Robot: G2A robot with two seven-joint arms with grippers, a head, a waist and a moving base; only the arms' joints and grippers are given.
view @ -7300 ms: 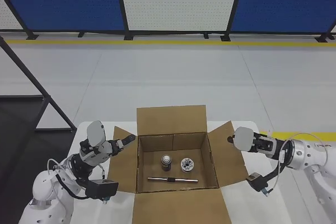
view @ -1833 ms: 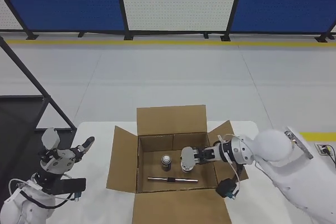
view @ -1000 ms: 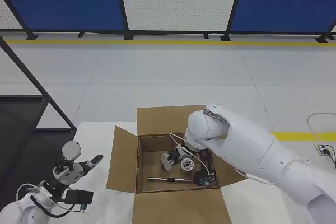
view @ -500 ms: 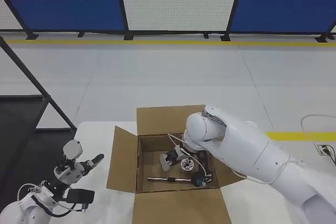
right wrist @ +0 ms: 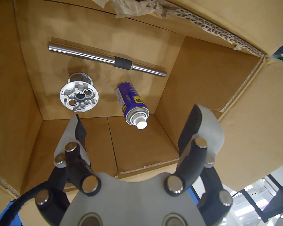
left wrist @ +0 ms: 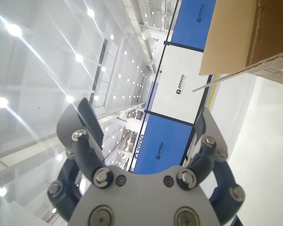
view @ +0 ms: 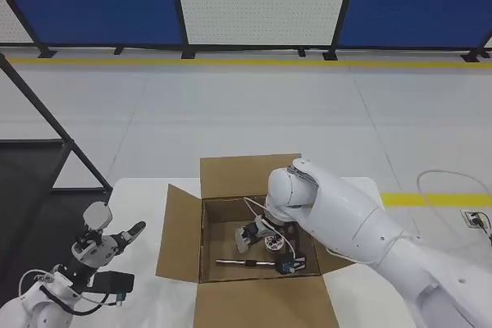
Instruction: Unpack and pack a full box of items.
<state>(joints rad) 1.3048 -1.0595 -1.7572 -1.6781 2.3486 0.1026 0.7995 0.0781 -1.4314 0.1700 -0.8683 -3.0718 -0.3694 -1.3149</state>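
Box [view: 250,174] on the table [view: 135,197]: stood open, left gripper [left wrist: 143,109] off to its left, spread wide, empty. Held a spray can [right wrist: 131,101], a hub [right wrist: 79,94] and a rod [right wrist: 106,59]. Over the can inside, right gripper [right wrist: 136,114], likewise wide and empty.

Box [right wrist: 202,71]: matt corrugated cardboard, rough torn edge. Rod [right wrist: 85,56]: polished metal w/ matt blk sleeve. Can [right wrist: 131,102]: glossy, white plastic nozzle. Hub [right wrist: 79,96]: dull silver metal.

box [view: 250,174]: 1 | spray can [right wrist: 131,103]: 1 | metal rod [right wrist: 106,58]: 1 | slotted disc [right wrist: 79,94]: 1
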